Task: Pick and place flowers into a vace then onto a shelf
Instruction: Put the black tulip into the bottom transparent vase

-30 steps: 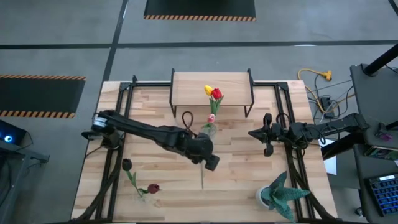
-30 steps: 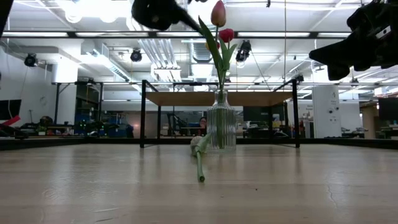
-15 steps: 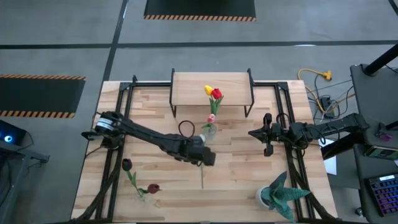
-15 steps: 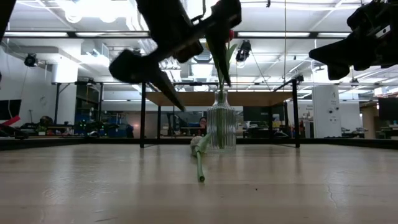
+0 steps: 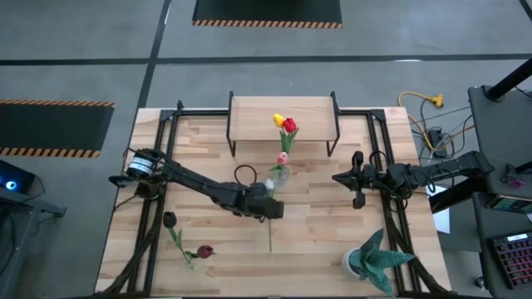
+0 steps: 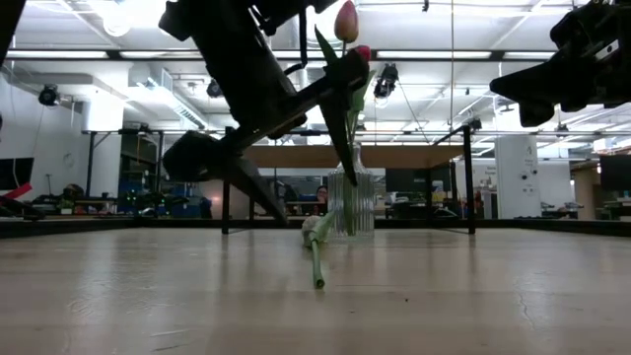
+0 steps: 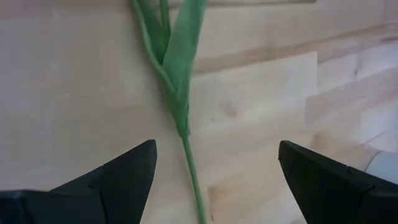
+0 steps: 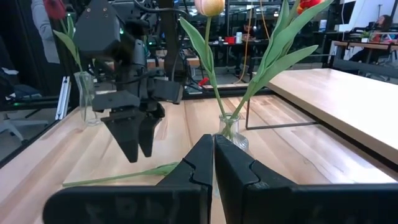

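Left gripper wide open, empty, poised directly over loose tulip lying flat on table. Stem between the spread fingers, long axis running from vase toward the table's near edge. Nearer by far than right gripper, fully closed, parked well apart. Vase with three flowers just beyond tulip's head; shelf behind. Nothing blocking the descent.

The counter is pale wood in jointed planks with a smooth, faintly satin finish. The shelf has a light-wood board on thin matt black metal legs. The vase is clear ribbed glass. The left tool has matt black fingers, plastic by the look.
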